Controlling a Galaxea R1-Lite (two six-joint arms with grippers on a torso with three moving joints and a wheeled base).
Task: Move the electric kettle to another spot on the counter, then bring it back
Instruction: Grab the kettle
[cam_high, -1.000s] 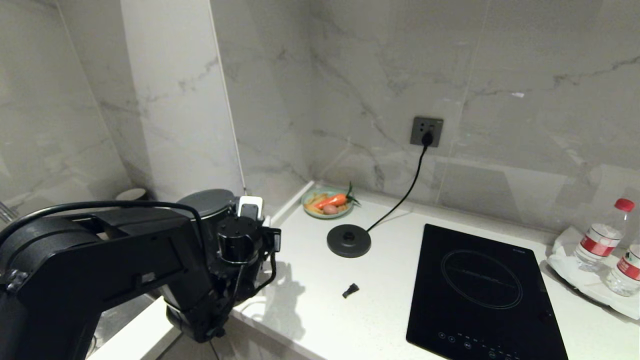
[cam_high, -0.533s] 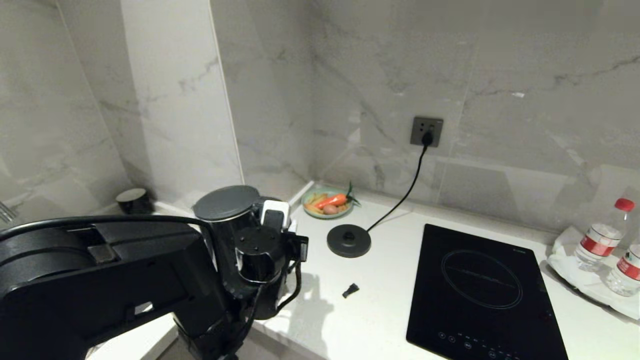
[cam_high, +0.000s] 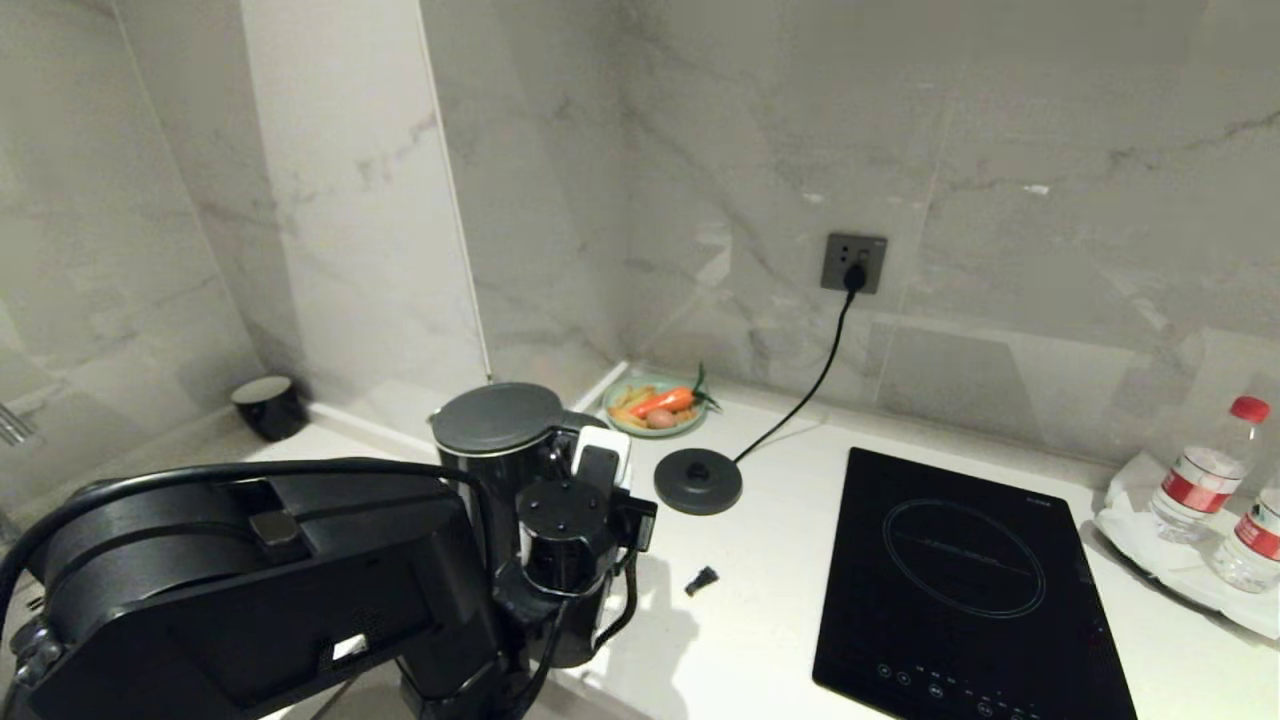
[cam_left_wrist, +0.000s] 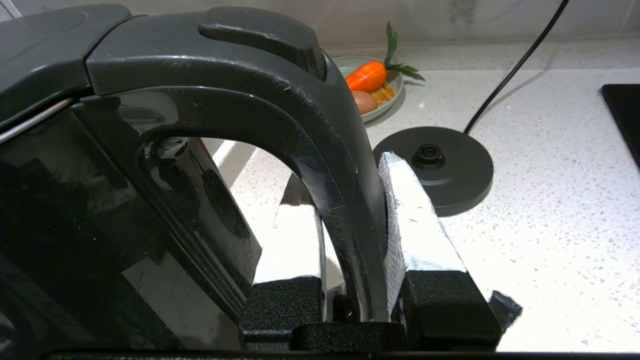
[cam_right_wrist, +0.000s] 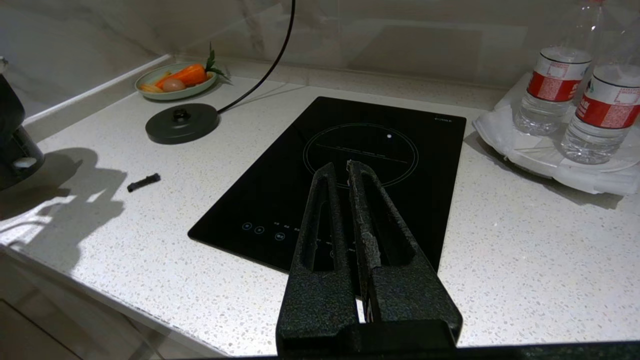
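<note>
Clamping the loop handle between its two pads, the left gripper (cam_left_wrist: 350, 260) holds the electric kettle (cam_high: 495, 440) at lower centre-left of the head view over the counter (cam_high: 760, 620). Right gripper (cam_right_wrist: 345, 172): fingers pressed together, holding nothing, above the hob (cam_right_wrist: 350, 165). Farther back sits the base disc (cam_high: 698, 481).

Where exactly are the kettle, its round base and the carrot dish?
electric kettle (cam_high: 497, 418), head view, on its flat lid.
base disc (cam_high: 698, 482), head view, on its top face near the centre.
carrot dish (cam_left_wrist: 397, 86), left wrist view, on its green rim.
</note>
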